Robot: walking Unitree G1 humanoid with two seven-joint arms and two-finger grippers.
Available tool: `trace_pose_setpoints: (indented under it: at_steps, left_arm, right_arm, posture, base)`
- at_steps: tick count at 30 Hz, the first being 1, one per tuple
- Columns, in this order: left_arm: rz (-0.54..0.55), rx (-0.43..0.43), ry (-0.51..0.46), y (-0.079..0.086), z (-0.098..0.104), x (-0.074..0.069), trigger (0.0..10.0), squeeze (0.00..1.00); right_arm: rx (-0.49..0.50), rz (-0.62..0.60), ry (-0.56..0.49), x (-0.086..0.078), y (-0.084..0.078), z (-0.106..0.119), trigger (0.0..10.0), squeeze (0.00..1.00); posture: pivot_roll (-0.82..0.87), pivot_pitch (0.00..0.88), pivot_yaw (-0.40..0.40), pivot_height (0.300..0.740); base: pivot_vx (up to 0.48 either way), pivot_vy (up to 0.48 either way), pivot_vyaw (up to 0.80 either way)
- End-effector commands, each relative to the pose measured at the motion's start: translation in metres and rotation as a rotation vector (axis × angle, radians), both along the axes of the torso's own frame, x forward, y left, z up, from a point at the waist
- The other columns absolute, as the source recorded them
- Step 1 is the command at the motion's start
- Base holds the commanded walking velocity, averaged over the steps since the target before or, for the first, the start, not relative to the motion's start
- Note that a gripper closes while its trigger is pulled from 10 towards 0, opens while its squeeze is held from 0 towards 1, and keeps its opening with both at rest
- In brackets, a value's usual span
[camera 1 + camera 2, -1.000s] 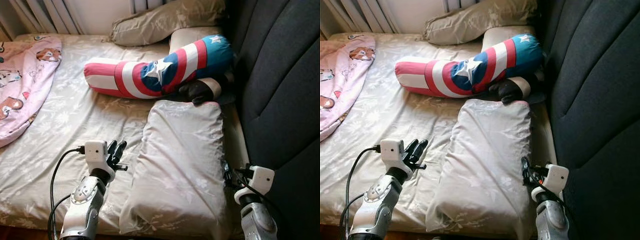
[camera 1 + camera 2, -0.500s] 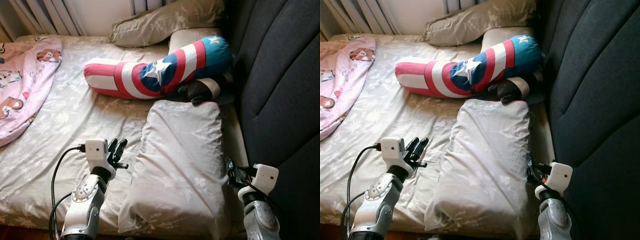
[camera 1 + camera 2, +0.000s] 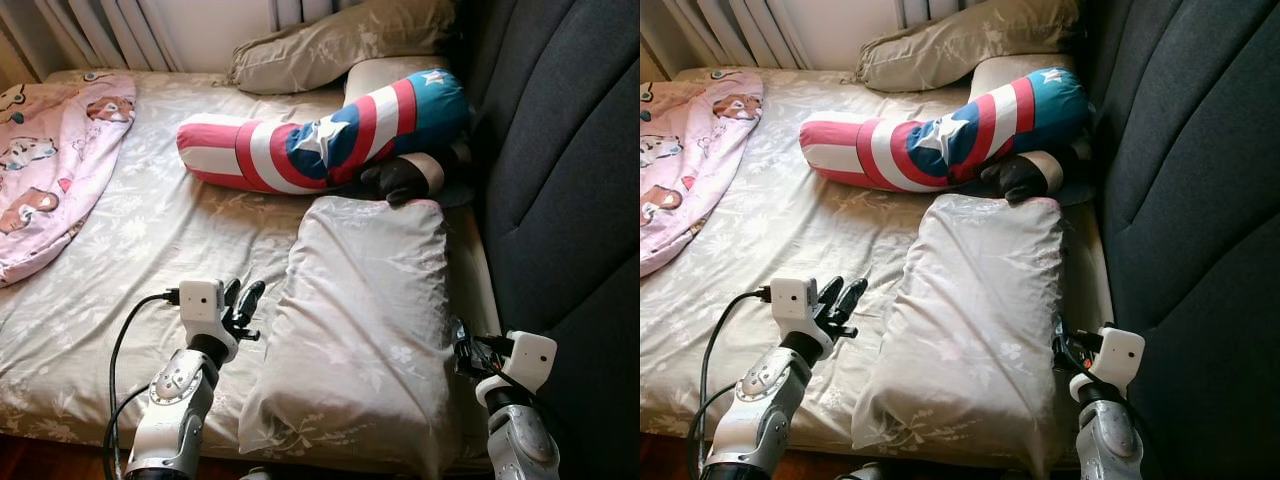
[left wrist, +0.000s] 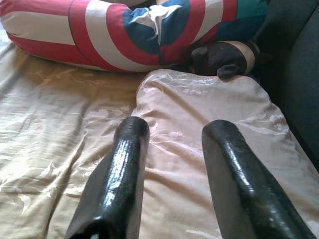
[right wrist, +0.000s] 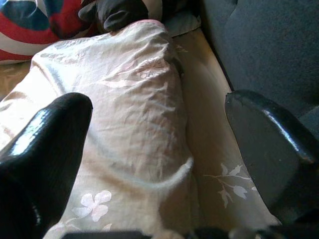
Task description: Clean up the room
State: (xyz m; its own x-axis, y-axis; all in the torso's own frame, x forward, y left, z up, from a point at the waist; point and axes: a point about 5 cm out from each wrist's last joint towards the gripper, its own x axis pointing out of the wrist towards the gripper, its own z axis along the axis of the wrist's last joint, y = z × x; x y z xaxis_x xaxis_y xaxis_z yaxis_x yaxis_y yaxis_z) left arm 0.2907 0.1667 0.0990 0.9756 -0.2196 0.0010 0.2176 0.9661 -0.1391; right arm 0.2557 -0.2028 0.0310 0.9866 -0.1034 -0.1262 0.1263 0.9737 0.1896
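Observation:
A beige floral pillow (image 3: 365, 315) lies lengthwise on the bed (image 3: 150, 240), beside the dark headboard. My left gripper (image 3: 243, 303) hovers open just off the pillow's left edge, its black fingers (image 4: 119, 174) pointing along the pillow (image 4: 209, 119). My right gripper (image 3: 462, 338) is open at the pillow's right side, between it and the headboard, and its fingers (image 5: 45, 144) straddle the pillow's edge (image 5: 124, 114). A red, white and blue star bolster (image 3: 320, 140) lies across the bed beyond the pillow, with a dark plush toy (image 3: 400, 180) tucked under its end.
A second beige pillow (image 3: 330, 45) rests at the bed's far end by the curtains. A pink cartoon blanket (image 3: 45, 170) is bunched on the left. The dark padded headboard (image 3: 560, 170) walls off the right side. Bare sheet lies between the blanket and the near pillow.
The whole view has shifted slightly, so the camera moved. My left gripper has edged a little closer to the pillow's left side. The right gripper stays beside the pillow.

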Motion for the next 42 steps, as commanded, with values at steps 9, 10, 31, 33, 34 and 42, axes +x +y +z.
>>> trace_pose_setpoints:
  at_steps: [9, 10, 31, 33, 34, 42]
  left_arm:
    - [0.005, 0.026, 0.021, 0.0036, -0.0071, -0.0043, 10.0, 1.00]
    - [0.008, 0.023, 0.023, 0.0037, -0.0074, -0.0044, 10.0, 1.00]
    - [0.020, 0.040, 0.004, 0.0060, -0.0060, -0.0048, 10.0, 0.00]
    - [0.020, 0.040, 0.004, 0.0060, -0.0060, -0.0048, 10.0, 0.00]
    - [0.020, 0.040, 0.003, 0.0062, -0.0059, -0.0048, 10.0, 0.00]
    - [0.019, 0.032, 0.009, 0.0064, -0.0063, -0.0049, 10.0, 0.00]
  right_arm:
    - [0.009, 0.025, 0.035, -0.0028, 0.0051, -0.0064, 10.0, 0.00]
    - [0.008, 0.026, 0.036, -0.0028, 0.0055, -0.0064, 10.0, 0.00]
    - [-0.005, 0.034, 0.039, -0.0030, 0.0077, -0.0060, 10.0, 0.00]
    - [-0.004, 0.034, 0.041, -0.0035, 0.0074, -0.0064, 10.0, 0.00]
    - [-0.004, 0.033, 0.043, -0.0037, 0.0074, -0.0067, 10.0, 0.00]
    - [-0.002, 0.032, 0.050, -0.0052, 0.0078, -0.0080, 10.0, 0.00]
  posture:
    - [-0.01, 0.140, 0.027, 0.691]
    - [-0.01, 0.140, 0.027, 0.691]
    - [-0.01, 0.152, 0.028, 0.672]
    - [-0.01, 0.153, 0.027, 0.672]
    - [-0.01, 0.156, 0.028, 0.672]
    - [-0.01, 0.164, 0.028, 0.672]
  base:
    - [0.000, 0.000, 0.00]
    - [0.000, 0.000, 0.00]
    - [0.000, 0.000, 0.00]
    - [0.000, 0.000, 0.00]
    - [0.000, 0.000, 0.00]
    - [0.000, 0.000, 0.00]
